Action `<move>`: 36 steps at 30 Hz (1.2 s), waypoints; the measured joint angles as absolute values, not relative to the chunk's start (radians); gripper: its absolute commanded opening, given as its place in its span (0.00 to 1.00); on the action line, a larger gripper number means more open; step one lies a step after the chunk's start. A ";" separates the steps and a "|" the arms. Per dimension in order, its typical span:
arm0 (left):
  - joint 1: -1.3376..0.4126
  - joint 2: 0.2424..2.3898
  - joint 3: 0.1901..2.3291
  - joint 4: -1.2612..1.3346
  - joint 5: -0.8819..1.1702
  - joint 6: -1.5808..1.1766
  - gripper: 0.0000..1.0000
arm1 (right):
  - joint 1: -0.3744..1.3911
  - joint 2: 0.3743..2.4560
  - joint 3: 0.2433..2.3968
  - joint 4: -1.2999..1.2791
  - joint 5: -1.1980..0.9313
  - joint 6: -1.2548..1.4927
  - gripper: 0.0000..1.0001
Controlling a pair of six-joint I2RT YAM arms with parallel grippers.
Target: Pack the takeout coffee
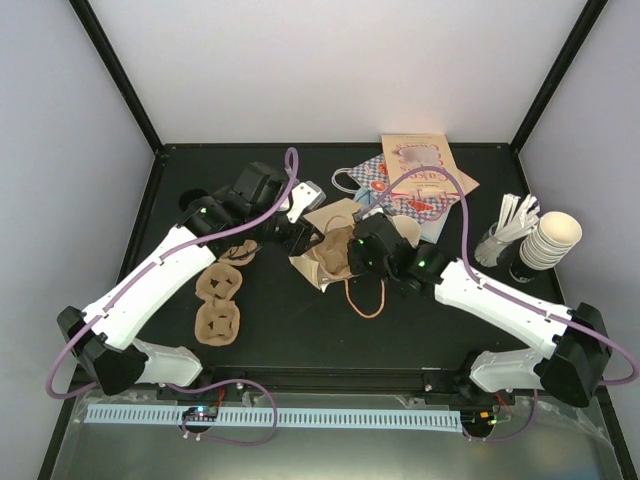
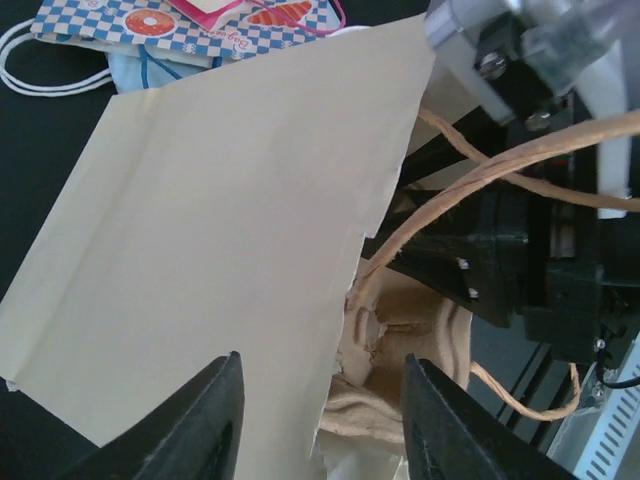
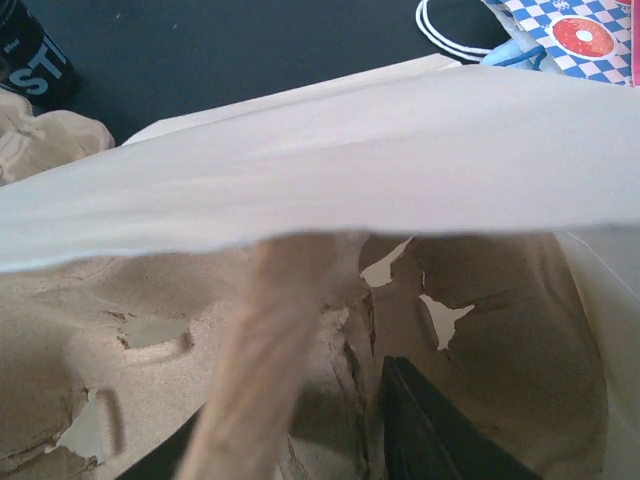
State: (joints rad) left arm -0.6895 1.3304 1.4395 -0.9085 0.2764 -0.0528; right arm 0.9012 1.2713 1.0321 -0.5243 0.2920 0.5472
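My left gripper [image 2: 320, 368], spread wide, hovers over the tan bag [image 2: 200, 250]; my right gripper [image 3: 290, 415], likewise spread, sits in its mouth, cardboard carrier [image 3: 490, 320] just ahead.

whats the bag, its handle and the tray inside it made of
The bag looks like thin tan paper: matte, with sharp creases and a straight cut edge. Its handle seems to be twisted paper cord, judging by the spiral strands. The tray inside looks like moulded pulp cardboard: brown, grainy, with ragged holes.
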 measured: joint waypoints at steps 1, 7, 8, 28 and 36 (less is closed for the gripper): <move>-0.690 1.327 1.439 -0.909 0.275 -0.054 0.55 | 0.902 1.277 1.033 -0.524 0.292 0.544 0.33; -0.690 1.283 1.436 -0.914 0.269 -0.064 0.67 | 0.901 1.298 1.036 -0.519 0.292 0.520 0.33; -0.690 1.272 1.434 -0.915 0.268 -0.064 0.69 | 0.901 1.298 1.036 -0.516 0.292 0.517 0.33; -0.742 1.139 1.303 -0.921 0.178 -0.159 0.78 | 0.901 1.296 1.036 -0.441 0.284 0.477 0.33; -0.757 1.010 1.032 -0.880 0.138 -0.513 0.82 | 0.902 1.296 1.036 -0.437 0.282 0.477 0.33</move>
State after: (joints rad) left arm -0.7567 1.0100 1.0317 -0.8799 0.1379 -0.5125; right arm 0.9016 1.2957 1.0363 -0.4374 0.2821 0.4767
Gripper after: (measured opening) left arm 0.817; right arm 0.327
